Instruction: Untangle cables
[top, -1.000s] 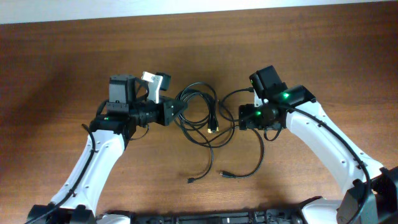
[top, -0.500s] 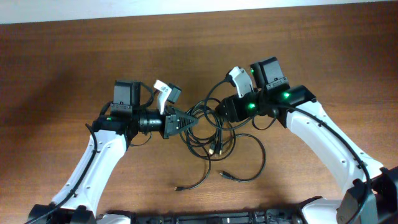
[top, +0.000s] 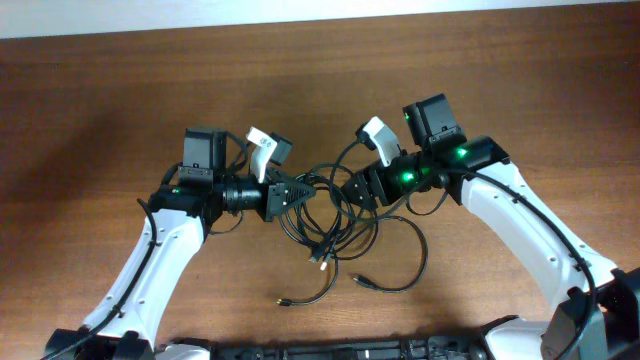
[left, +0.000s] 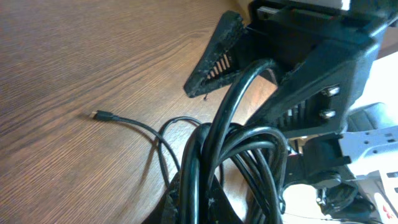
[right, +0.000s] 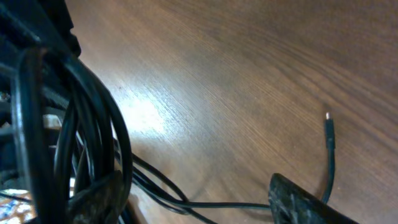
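The cables (top: 335, 228) are a tangle of thin black cords hanging between my two grippers, with loose plug ends trailing on the table (top: 285, 300) toward the front. My left gripper (top: 296, 193) points right and is shut on a cord of the bundle. In the left wrist view that cord (left: 239, 93) runs up from between the fingers (left: 200, 208). My right gripper (top: 356, 190) faces it, open. In the right wrist view its fingers (right: 199, 202) are wide apart, with cable loops (right: 93, 124) draped round the left finger. A plug (right: 328, 118) lies on the wood.
The two gripper tips are only a few centimetres apart above the brown wooden table (top: 100, 90). A pale wall edge (top: 320, 8) runs along the far side. A dark bar (top: 330, 352) lines the front edge.
Both grippers have moved toward each other at the table's middle. The bundle has bunched up between them, and the loose plug ends have slid left and forward.
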